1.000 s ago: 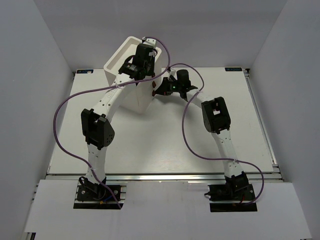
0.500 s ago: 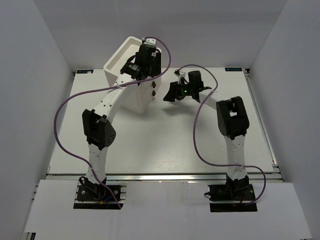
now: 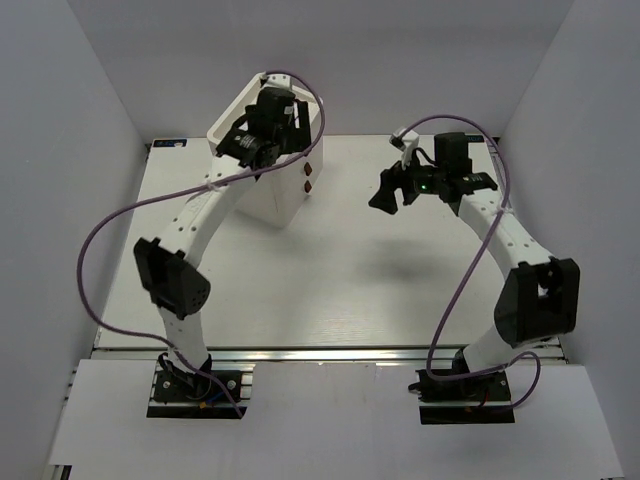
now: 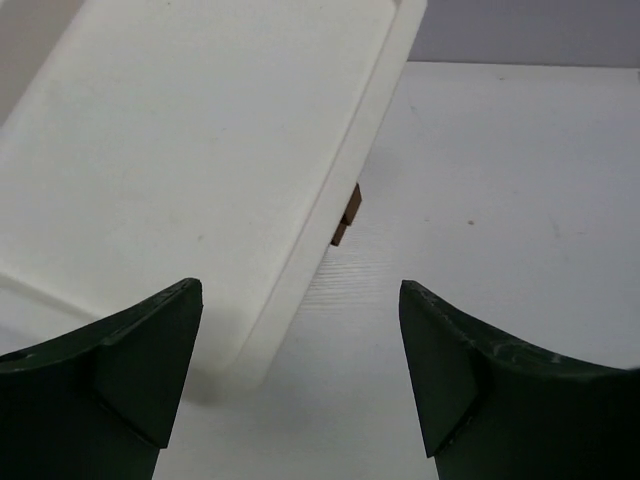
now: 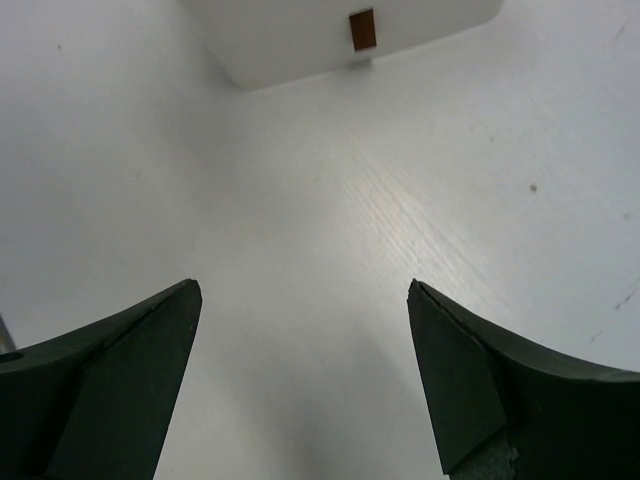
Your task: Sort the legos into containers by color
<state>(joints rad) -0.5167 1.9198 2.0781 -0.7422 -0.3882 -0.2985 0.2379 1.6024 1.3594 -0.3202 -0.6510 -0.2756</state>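
Top external: R claw [image 3: 384, 199] backed off cabinet [image 3: 285, 196], open.

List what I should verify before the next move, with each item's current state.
1. The left gripper is empty: ok, jaws apart, nothing between them.
2. The right gripper is empty: ok, jaws apart over the bare table.
3. The left gripper is off the cabinet: ok, it hangs above the recessed top.
4. The drawers are open: cannot tell; two knobs show, but no seams.
5. The legos are located: not ok, none visible in any view.
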